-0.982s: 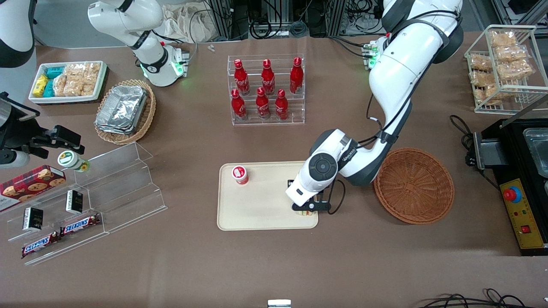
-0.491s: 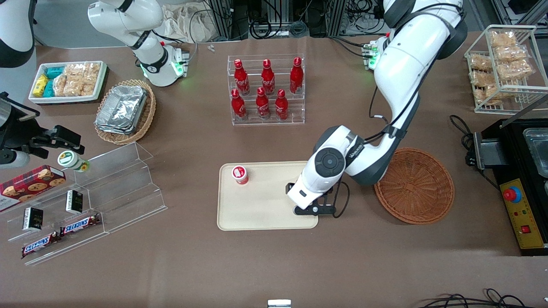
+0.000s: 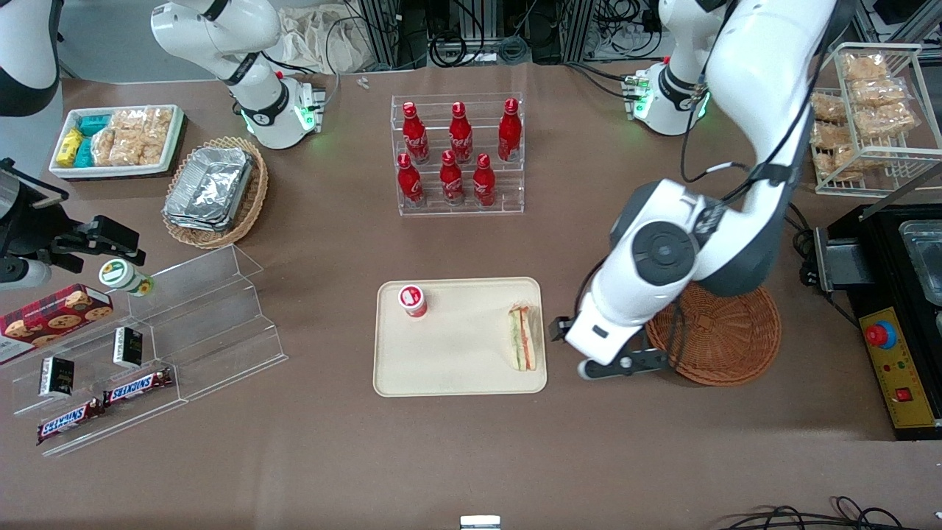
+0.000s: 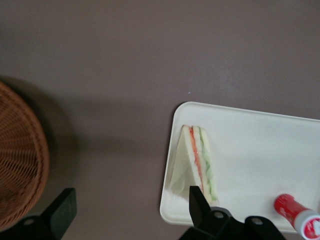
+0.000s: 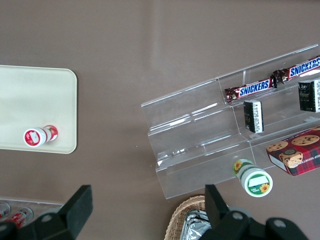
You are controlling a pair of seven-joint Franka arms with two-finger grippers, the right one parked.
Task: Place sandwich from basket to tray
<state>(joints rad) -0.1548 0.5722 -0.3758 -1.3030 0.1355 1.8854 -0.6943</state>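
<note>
The sandwich [image 3: 523, 338] stands on its side on the tray [image 3: 449, 368], at the tray's edge nearest the basket [image 3: 725, 335], and nothing touches it. The basket, as far as it shows past the arm, holds nothing. So the main step looks done: the sandwich is out of the basket and resting on the tray. What seems left is only for the arm to clear away and park.

The tool [image 4: 131, 212] hangs above the bare worktop [image 3: 471, 456] between the tray and the basket. Its two fingers [image 4: 61, 214] stand wide apart with nothing between them. In the wrist view the sandwich sits just inside the tray's rim, wrapped, with its green and orange-red layers showing.

Counted: one sandwich, one reddish-brown basket, one beige tray. On the tray there is also one small red-and-white container [image 3: 413, 300], well apart from the sandwich. Farther from the front camera stands one clear rack [image 3: 458, 154] with six red bottles [image 3: 451, 177]. Toward the parked arm's end lie one tan basket of foil containers [image 3: 213, 190], one white snack tray [image 3: 116, 140], and a clear stepped shelf [image 3: 184, 338] with two Snickers bars [image 3: 103, 406]. Toward the working arm's end stands one white wire rack [image 3: 868, 110].
</note>
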